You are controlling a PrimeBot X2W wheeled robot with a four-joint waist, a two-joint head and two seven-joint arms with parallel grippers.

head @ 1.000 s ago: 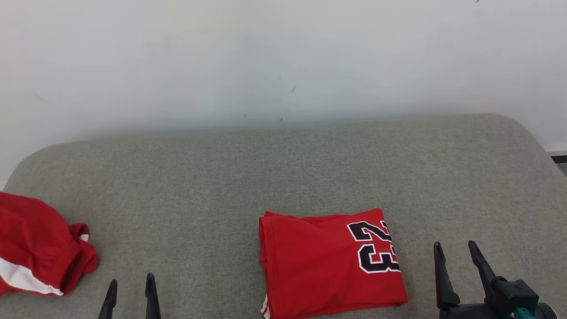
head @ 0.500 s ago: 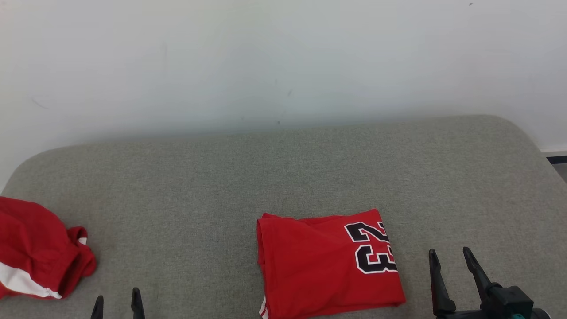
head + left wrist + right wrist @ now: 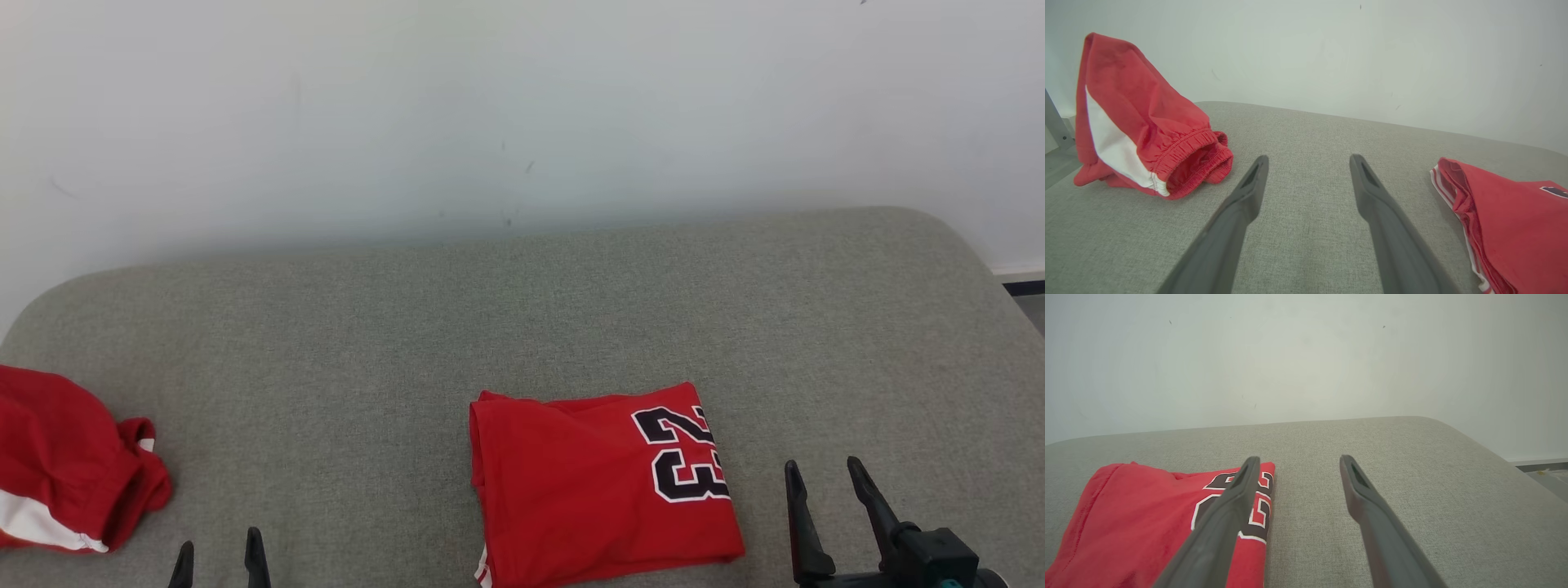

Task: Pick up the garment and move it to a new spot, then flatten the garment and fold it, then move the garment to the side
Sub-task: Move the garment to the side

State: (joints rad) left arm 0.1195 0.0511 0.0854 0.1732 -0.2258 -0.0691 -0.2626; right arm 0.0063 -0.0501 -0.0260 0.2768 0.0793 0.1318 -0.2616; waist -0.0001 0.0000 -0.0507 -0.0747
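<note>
I see the folded red jersey (image 3: 600, 490) lying flat on the grey pad (image 3: 522, 310), near me and a little right of centre, with its number 23 on the right side. My right gripper (image 3: 823, 467) hovers just right of it, jaws spread wide and holding nothing. My left gripper (image 3: 219, 545) is at the near edge, left of the jersey and apart from it, jaws also wide and empty. Red shorts (image 3: 65, 461) with a white stripe lie bunched at the pad's left edge, well apart from the jersey
</note>
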